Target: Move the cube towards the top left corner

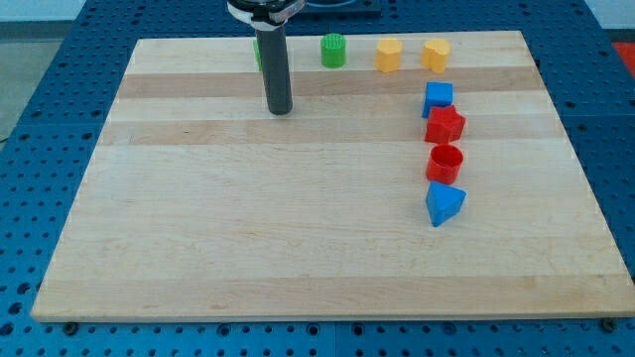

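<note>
The blue cube (438,98) sits on the wooden board (298,218) at the view's upper right, at the head of a column of blocks. Below it lie a red star block (444,126), a red cylinder (444,163) and a blue triangular block (444,203). My tip (281,110) rests on the board near the view's top centre-left, far to the left of the cube and touching no block.
Along the view's top edge stand a green block (257,52) partly hidden behind the rod, a green cylinder (333,51), and two yellow blocks (388,56) (435,55). A blue perforated table surrounds the board.
</note>
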Motion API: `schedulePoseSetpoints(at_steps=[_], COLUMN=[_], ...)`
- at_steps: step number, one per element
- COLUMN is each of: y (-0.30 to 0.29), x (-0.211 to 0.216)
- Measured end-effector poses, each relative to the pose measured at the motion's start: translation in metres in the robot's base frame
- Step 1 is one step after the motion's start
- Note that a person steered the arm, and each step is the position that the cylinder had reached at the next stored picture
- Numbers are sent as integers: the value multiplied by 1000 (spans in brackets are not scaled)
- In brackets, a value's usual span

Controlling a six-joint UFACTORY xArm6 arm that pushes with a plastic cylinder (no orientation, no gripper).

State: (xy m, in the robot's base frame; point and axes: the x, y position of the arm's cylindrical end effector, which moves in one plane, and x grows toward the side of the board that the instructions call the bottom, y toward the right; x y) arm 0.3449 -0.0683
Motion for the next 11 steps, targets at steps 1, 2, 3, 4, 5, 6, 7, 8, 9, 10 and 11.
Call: schedulePoseSetpoints(at_steps=[1,2,3,4,5,6,7,8,9,10,11], y=[2,2,-1,8,48,84,123,165,194,195,219], x=[-1,-3,-3,3,-17,-22,-22,-32,-48,-48,-48])
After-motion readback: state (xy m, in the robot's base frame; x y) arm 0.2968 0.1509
